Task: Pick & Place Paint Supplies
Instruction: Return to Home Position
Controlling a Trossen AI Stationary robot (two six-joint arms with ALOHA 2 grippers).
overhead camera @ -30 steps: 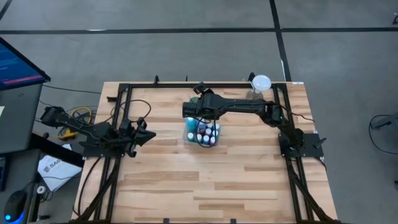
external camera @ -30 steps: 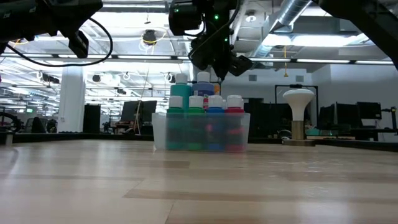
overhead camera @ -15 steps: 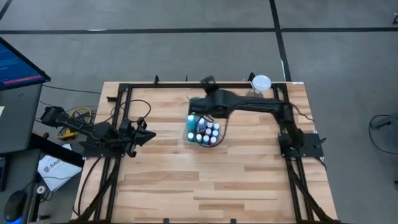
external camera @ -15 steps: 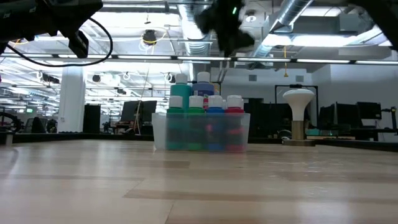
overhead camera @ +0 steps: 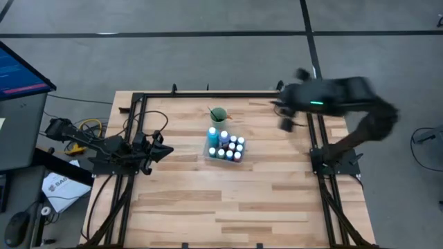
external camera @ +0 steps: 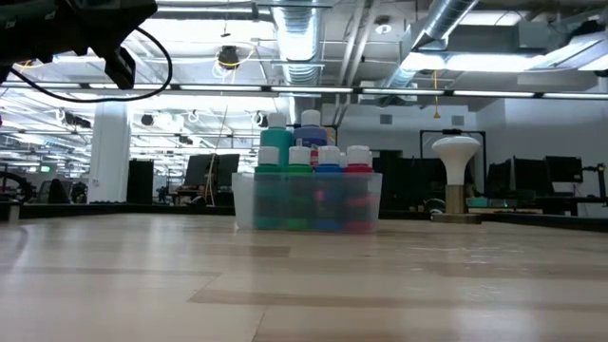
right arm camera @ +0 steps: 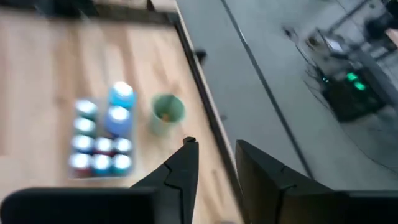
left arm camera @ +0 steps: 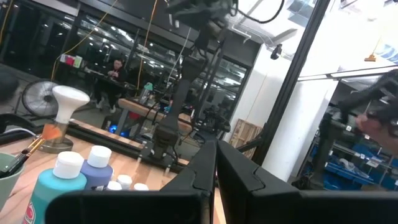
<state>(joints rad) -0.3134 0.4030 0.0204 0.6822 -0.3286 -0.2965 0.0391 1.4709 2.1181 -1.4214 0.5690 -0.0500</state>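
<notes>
We judged homing underway: our right hand [right arm camera: 214, 144], slightly parted and empty, hung over the desk's [overhead camera: 277, 200] far right; folding back remained. Left hand [left arm camera: 216, 149] sat closed, left.

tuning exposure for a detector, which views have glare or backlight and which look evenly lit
High view: even light, no glare on the table. Low view: bright ceiling lights behind leave the paint bottles backlit, with a pale sheen on the table. Right wrist view: the green cup is evenly lit.
</notes>
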